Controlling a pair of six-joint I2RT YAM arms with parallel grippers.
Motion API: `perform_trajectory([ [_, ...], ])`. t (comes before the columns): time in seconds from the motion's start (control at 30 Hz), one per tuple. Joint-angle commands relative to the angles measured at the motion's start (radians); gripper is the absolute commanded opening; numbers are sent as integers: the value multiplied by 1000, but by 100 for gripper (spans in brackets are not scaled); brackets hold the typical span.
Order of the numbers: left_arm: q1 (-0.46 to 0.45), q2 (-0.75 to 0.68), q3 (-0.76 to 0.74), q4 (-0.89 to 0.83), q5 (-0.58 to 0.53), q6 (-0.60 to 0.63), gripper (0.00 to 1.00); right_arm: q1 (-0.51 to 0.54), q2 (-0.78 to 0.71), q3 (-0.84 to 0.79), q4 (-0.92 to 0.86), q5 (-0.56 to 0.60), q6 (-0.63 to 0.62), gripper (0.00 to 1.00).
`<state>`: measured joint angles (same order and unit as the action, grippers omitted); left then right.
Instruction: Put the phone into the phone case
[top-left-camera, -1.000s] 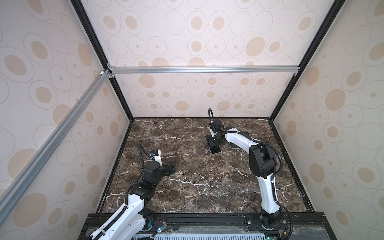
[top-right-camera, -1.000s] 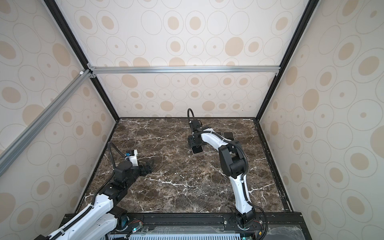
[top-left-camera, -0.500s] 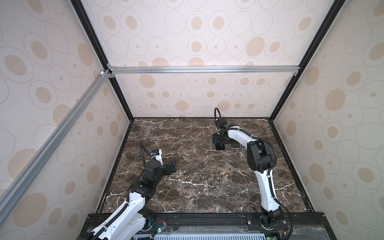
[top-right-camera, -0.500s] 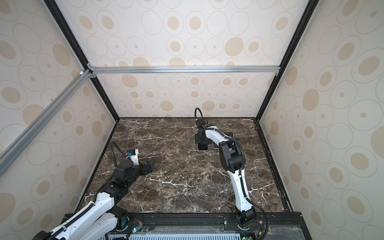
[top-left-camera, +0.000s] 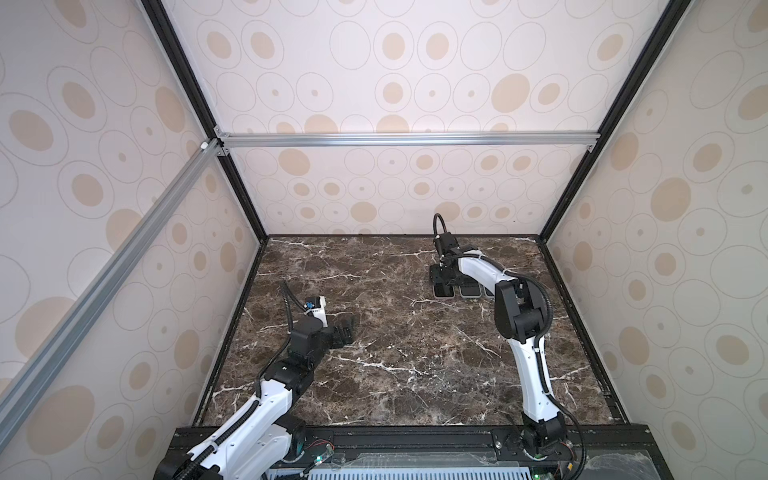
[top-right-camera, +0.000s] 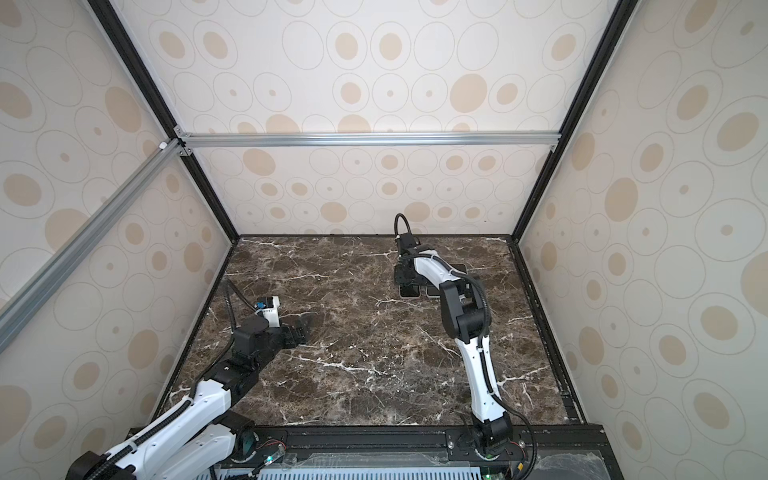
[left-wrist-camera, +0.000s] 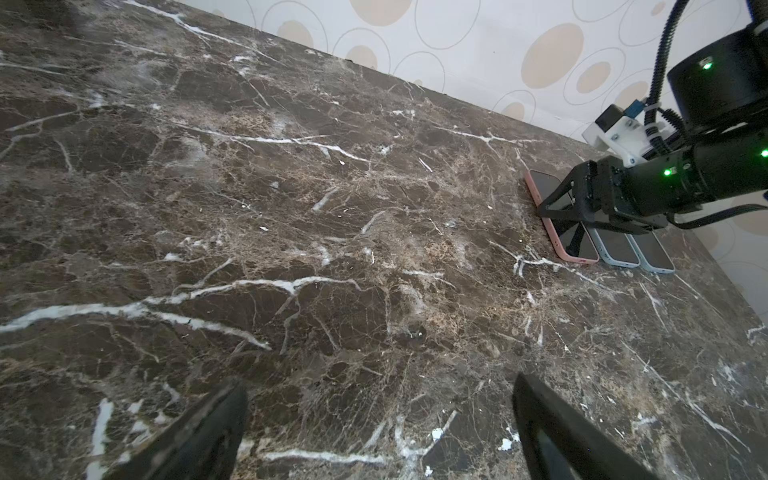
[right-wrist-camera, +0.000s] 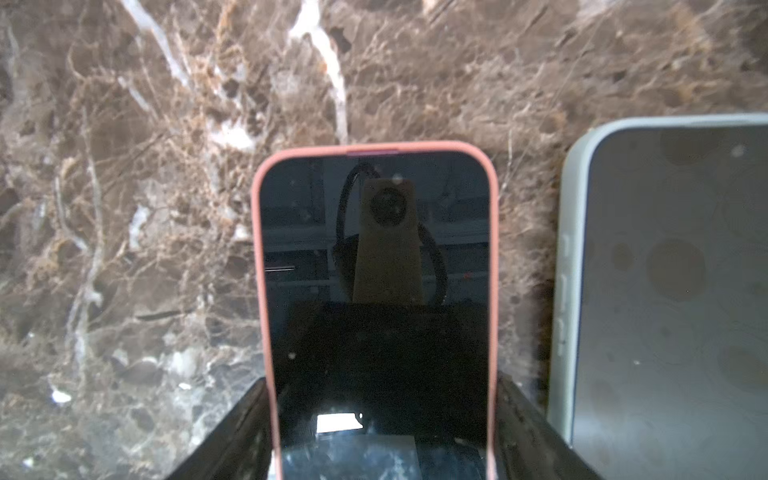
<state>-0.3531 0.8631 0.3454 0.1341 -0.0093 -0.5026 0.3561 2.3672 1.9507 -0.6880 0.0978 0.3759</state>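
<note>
A phone (right-wrist-camera: 374, 270) with a dark screen sits inside a pink phone case (right-wrist-camera: 376, 147). It lies low on the marble at the back right (top-left-camera: 443, 293) (top-right-camera: 409, 292) (left-wrist-camera: 575, 245). My right gripper (right-wrist-camera: 380, 386) is shut on it, one finger against each long side of the case (top-left-camera: 444, 279) (left-wrist-camera: 569, 203). My left gripper (left-wrist-camera: 378, 390) stands open and holds nothing. In both top views it hovers over the left part of the table (top-left-camera: 347, 328) (top-right-camera: 301, 328), far from the phone.
Two phones in pale blue cases (left-wrist-camera: 615, 249) (left-wrist-camera: 654, 255) lie side by side right next to the pink one; the nearer one (right-wrist-camera: 665, 291) is a narrow gap away. The back wall (top-left-camera: 415, 199) is close behind, and the right arm's elbow (top-left-camera: 519, 311) rises over the table.
My right gripper has carried the phone to the right and brought it down beside the pale blue phones. The left arm has hardly moved.
</note>
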Motion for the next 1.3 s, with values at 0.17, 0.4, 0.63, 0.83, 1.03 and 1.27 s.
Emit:
perform_trajectory([
  [0.17, 11, 24, 44, 50, 7, -5, 100, -15, 31, 24, -17, 8, -11, 70],
  [0.4, 12, 64, 56, 62, 16, -5, 100, -15, -11, -5, -14, -3, -40, 95],
  [0.63, 18, 100, 66, 87, -38, 36, 100, -15, -124, -92, 39, -76, -79, 98],
  [0.83, 52, 197, 129, 93, -126, 117, 100, -14, -304, -239, 150, -183, -174, 99],
  [1.03, 97, 280, 159, 181, -253, 221, 100, -14, -553, -484, 304, -122, -260, 99],
  [1.27, 186, 289, 17, 475, -321, 309, 100, -19, -818, -815, 517, 84, -339, 99],
])
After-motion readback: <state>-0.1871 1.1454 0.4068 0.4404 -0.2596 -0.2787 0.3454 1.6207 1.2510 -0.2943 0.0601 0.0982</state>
